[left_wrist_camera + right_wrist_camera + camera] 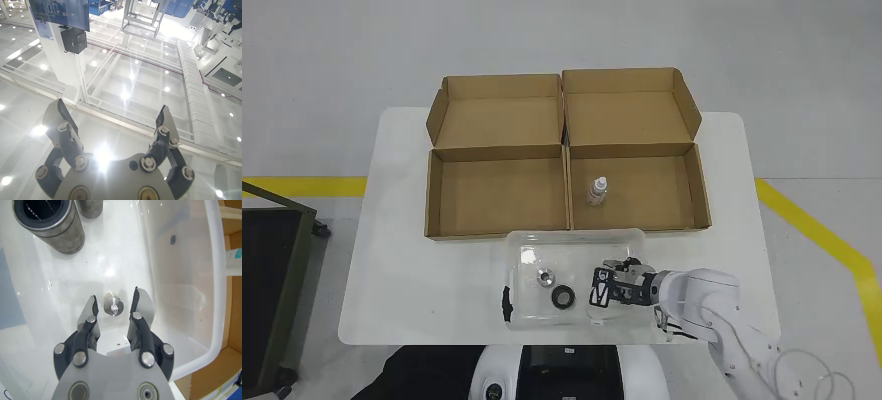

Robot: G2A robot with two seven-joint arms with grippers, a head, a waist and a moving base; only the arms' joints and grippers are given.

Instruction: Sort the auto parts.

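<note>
Auto parts: 3 metal pieces sit in the clear bin [577, 233].
Stud: a small silver stud [113, 307] stands on the bin's floor, close to 1 of its walls.
Other pieces: a large sleeve [49, 228] with a black inner ring and a grey cylinder [88, 208] stand upright farther along the bin's floor.
Right hand: my right gripper [114, 300] is down inside the bin, with 1 finger on each side of the stud and a gap showing on both sides.
Left hand: my left gripper [112, 106] faces up at the ceiling, fingers wide apart.
Boxes: the left cardboard box [497, 195] and the right cardboard box [662, 195] lie open, side by side, just beyond the bin's far wall.
Bottle: a white bottle [597, 190] stands in the right cardboard box, near the bin's far wall.
Table: a white table [392, 250] carries the bin.
</note>
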